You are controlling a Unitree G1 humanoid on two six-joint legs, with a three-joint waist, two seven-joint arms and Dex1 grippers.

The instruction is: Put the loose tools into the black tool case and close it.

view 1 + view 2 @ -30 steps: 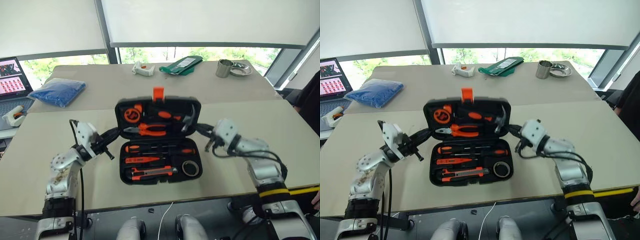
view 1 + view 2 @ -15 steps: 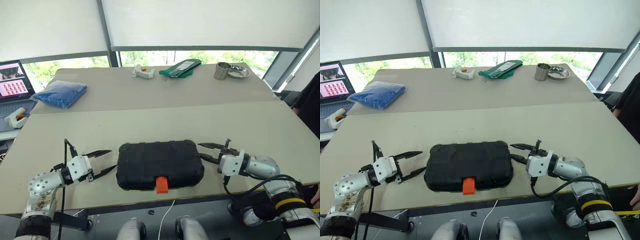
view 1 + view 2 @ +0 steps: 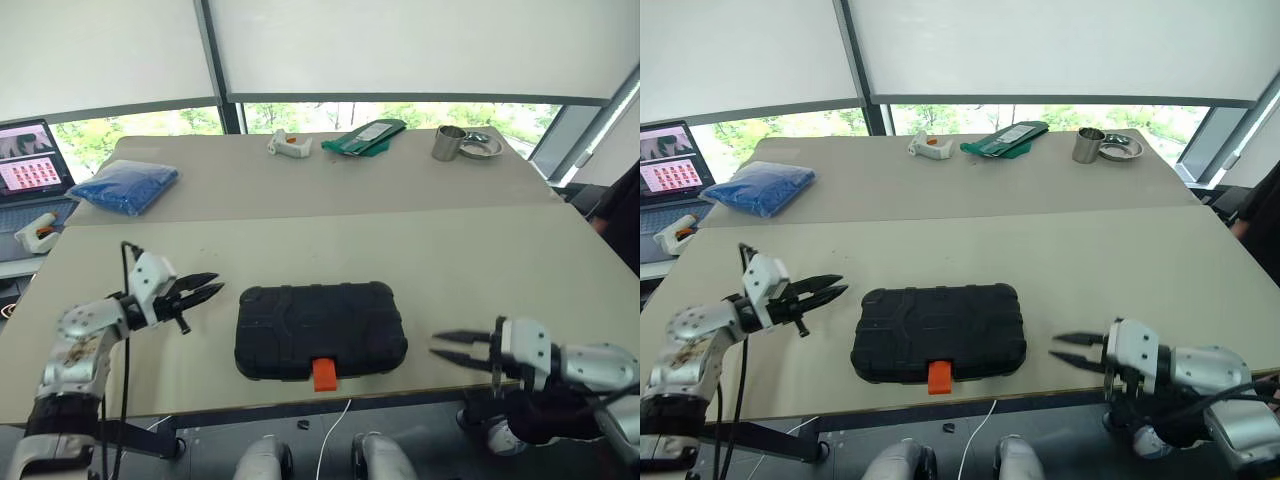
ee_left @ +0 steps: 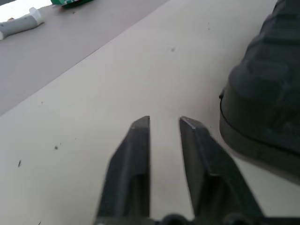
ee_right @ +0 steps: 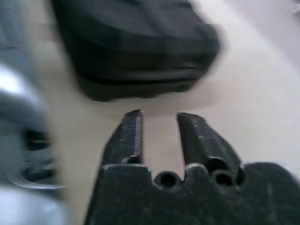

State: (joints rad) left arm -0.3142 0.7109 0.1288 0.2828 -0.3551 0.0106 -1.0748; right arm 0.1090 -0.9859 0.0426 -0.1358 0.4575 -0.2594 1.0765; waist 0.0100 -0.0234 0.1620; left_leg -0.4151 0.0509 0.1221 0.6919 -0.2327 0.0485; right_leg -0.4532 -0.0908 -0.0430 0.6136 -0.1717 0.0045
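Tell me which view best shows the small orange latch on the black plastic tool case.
Either head view: the small orange latch sits unobstructed at the near edge of the closed black plastic tool case. The left wrist view catches a corner of the case; the right wrist view, one blurred end.

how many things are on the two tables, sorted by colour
black: 1, the tool case
blue: 1, the bag
green: 1, the flat packet
white: 1, the small handled device
steel: 2, the cup and the dish
total: 6

tool case [image 3: 320, 329] on table [image 3: 500, 250], between grippers
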